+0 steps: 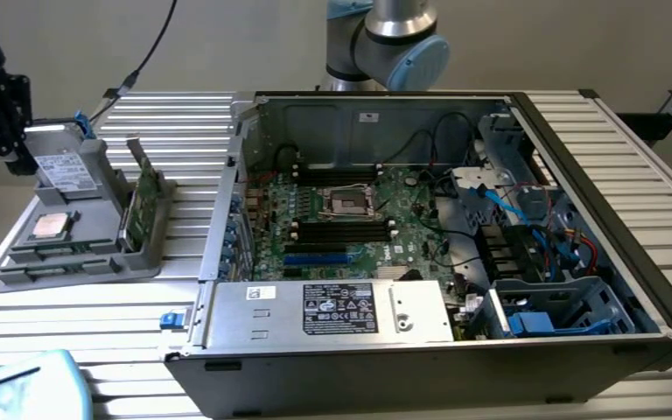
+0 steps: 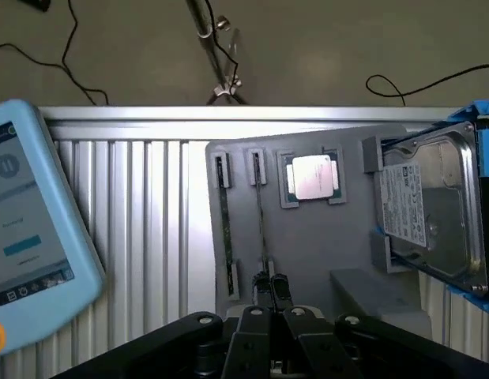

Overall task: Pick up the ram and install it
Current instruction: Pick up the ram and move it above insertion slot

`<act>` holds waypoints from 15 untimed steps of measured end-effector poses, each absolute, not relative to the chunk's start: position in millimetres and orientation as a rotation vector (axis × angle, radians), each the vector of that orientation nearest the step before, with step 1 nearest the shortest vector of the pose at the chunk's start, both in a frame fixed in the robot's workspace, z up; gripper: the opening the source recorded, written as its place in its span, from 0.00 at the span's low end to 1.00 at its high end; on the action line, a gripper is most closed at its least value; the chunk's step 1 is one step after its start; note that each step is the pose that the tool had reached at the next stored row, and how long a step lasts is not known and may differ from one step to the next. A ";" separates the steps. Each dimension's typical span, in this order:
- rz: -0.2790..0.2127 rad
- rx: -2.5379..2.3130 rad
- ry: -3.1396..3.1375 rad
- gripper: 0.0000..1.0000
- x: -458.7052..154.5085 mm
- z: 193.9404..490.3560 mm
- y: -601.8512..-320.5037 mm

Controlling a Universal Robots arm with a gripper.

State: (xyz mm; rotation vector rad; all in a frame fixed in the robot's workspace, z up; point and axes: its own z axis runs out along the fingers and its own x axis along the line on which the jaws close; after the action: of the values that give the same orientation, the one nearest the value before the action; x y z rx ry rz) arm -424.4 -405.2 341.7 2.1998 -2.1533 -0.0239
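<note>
The ram (image 1: 137, 203) stands on edge in the grey holder tray (image 1: 85, 264) on the tabletop (image 1: 80, 324), at the exterior view's left of the open computer case (image 1: 406, 381). The jaws are pressed together above that tray, near its processor (image 2: 311, 178) and hard drive (image 2: 426, 213).

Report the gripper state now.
Gripper: closed, holding nothing; the ram stands in its gray holder.
</note>
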 end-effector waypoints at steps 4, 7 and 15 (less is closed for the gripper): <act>-0.021 2.277 -2.071 0.11 -424.6 341.4 -405.2; -0.019 2.326 -2.015 0.11 -424.9 341.2 -405.2; -0.018 2.349 -1.987 0.18 -425.9 341.4 -405.2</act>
State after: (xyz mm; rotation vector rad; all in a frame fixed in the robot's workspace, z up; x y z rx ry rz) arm -425.9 -405.2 341.4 2.3488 -1.9875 -0.0185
